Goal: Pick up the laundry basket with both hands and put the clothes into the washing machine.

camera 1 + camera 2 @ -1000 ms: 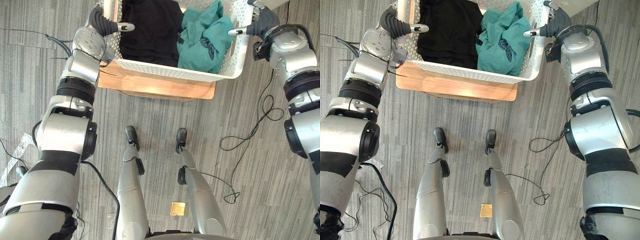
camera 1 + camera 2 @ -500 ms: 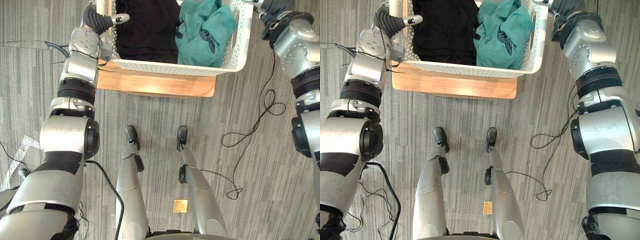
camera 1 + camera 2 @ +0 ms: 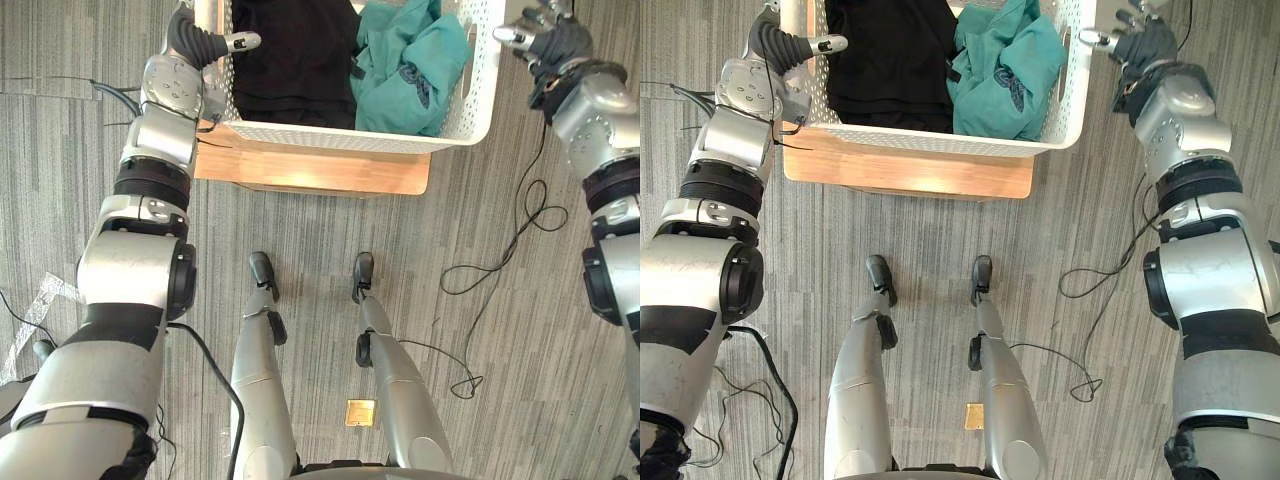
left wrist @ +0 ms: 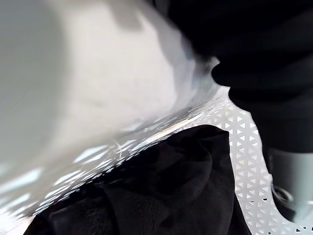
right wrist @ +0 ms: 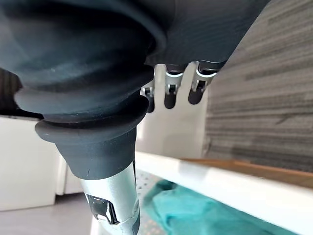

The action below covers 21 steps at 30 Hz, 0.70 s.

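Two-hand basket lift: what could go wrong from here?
1. The right robot hand is open beside the right rim of the laundry basket, gripping nothing. A lift now, with only the left robot hand at the left rim, would likely tip it off the wooden stand.
2. The teal garment is heaped near the right rim, so a tilt that way could spill it out.

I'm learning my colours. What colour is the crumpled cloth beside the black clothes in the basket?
Teal. The cloth shows best in the left eye view.
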Motion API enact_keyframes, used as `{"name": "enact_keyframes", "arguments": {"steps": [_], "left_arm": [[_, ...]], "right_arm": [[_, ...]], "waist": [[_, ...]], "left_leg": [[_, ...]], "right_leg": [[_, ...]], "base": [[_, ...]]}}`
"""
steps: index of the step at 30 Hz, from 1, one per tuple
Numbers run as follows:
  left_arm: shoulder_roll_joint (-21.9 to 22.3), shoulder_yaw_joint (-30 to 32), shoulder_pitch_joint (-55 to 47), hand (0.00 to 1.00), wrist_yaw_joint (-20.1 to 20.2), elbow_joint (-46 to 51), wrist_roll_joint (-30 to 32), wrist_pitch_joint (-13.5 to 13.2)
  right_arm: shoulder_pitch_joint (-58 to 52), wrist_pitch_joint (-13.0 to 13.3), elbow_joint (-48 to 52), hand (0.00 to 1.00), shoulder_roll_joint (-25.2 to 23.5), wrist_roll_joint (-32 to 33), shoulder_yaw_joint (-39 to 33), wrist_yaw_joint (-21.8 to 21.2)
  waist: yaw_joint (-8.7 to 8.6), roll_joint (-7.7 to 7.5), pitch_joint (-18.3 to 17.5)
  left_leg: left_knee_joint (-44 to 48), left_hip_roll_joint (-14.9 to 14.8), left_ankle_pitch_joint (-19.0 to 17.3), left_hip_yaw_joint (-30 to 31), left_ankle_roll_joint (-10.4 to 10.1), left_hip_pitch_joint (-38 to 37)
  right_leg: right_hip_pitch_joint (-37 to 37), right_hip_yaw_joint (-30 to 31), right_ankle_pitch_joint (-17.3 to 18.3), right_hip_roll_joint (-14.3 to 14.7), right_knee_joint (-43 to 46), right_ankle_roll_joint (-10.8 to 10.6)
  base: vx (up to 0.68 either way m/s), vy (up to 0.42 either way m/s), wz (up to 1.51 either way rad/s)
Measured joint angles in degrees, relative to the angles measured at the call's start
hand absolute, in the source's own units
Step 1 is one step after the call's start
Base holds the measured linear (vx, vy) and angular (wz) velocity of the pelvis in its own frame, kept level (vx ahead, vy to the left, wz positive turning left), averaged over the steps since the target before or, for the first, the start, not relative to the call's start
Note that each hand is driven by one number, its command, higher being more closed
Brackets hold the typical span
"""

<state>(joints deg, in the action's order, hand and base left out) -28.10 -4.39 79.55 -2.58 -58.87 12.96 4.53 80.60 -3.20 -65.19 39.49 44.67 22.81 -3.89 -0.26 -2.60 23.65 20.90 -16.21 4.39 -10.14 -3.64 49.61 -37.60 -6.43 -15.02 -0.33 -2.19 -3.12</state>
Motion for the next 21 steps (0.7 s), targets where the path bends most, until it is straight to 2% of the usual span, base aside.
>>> {"name": "enact_keyframes", "arguments": {"steps": [7,21], "left_arm": [[-0.18,-4.07,1.68,0.0,0.06,-0.04,-0.09,-0.3],[2.06,-4.46,2.74,0.0,-0.09,-0.06,-2.25,-0.32]], "right_arm": [[-0.02,-0.83,-3.8,0.0,0.0,-2.56,3.06,0.12],[0.31,-0.72,-5.42,0.0,-0.89,-1.98,4.34,0.22]], "waist": [[0.13,0.0,0.0],[0.96,0.07,-0.04]], "left_leg": [[-0.33,0.69,0.04,0.65,0.04,0.65],[-2.29,1.71,0.66,0.81,-0.13,0.41]], "right_leg": [[-0.37,-0.84,0.02,-0.48,0.01,-0.02],[-0.7,-1.34,0.35,-1.15,-0.04,-0.36]], "base": [[-0.01,-0.033,0.06],[0.0,-0.034,0.03]]}}
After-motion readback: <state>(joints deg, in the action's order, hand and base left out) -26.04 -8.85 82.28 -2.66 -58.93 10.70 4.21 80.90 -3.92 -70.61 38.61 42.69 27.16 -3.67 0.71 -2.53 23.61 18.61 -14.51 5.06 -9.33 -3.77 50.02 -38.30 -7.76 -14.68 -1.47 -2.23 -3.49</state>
